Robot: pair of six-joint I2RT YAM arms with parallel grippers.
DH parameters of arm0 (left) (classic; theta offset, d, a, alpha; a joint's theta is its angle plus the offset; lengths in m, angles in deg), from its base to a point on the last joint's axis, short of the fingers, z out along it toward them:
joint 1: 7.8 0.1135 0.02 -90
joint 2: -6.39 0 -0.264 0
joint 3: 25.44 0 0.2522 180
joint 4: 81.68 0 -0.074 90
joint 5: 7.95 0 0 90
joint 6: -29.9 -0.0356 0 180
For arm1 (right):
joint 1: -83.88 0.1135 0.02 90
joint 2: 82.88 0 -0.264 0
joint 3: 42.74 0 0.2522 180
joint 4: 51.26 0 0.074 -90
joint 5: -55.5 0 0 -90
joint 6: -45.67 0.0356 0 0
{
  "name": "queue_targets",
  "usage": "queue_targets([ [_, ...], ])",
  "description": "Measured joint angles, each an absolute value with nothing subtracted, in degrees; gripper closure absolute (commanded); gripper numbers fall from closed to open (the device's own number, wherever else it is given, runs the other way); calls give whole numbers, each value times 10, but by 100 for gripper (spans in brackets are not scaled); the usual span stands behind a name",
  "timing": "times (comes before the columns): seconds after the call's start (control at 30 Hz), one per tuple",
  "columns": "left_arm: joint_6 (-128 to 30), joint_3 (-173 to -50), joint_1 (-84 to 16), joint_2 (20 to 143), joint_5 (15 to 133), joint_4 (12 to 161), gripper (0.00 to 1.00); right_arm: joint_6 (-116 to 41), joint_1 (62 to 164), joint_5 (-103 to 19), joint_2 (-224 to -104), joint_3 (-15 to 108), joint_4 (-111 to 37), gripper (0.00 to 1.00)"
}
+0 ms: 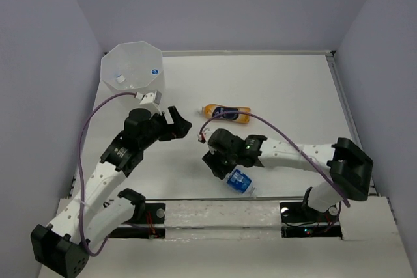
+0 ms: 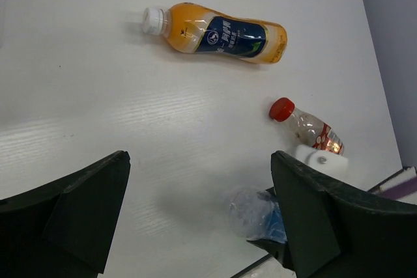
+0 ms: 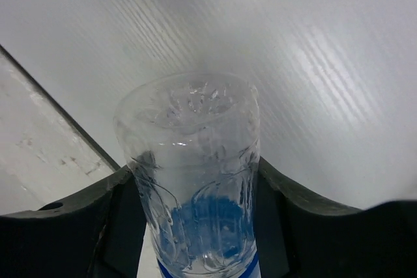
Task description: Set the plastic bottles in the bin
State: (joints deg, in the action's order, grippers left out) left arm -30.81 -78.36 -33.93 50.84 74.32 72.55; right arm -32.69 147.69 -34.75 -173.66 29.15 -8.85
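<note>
Possibly the thin bottle [image 3: 189, 148] clamped in the right hand [image 3: 195, 222] squirts free before the bin [image 1: 154, 86], while the left hand [image 2: 199, 203] gapes empty.

Top external: high, behind the arm bases [image 1: 58, 252], looking down over the whole table [image 1: 280, 89]. Left wrist: low, angled down at it, sharing the orange bottle [image 2: 215, 32] with top view. Right wrist: very close on the blue-labelled bottle [image 3: 192, 180], also in top view.
</note>
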Motion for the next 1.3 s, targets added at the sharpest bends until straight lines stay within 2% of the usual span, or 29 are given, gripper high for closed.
queue_targets([
  [0.13,-318,-795,-359,545,743,748,1,-308,1477,-309,-1646,292,-100,61],
  [0.27,-340,-836,-428,620,766,768,1,-280,1459,-238,-1527,288,-114,65],
  [0.5,-434,-932,-493,729,801,807,1,-223,1311,-89,-1340,255,-111,67],
  [0.73,-602,-1055,-510,866,756,810,1,-207,1238,-28,-1319,230,-141,68],
  [1.03,-729,-1190,-564,1098,818,735,1,-202,1127,-91,-1281,173,-157,69],
  [1.3,-767,-1233,-574,1154,837,717,1,-201,1124,-124,-1248,135,-167,71],
])
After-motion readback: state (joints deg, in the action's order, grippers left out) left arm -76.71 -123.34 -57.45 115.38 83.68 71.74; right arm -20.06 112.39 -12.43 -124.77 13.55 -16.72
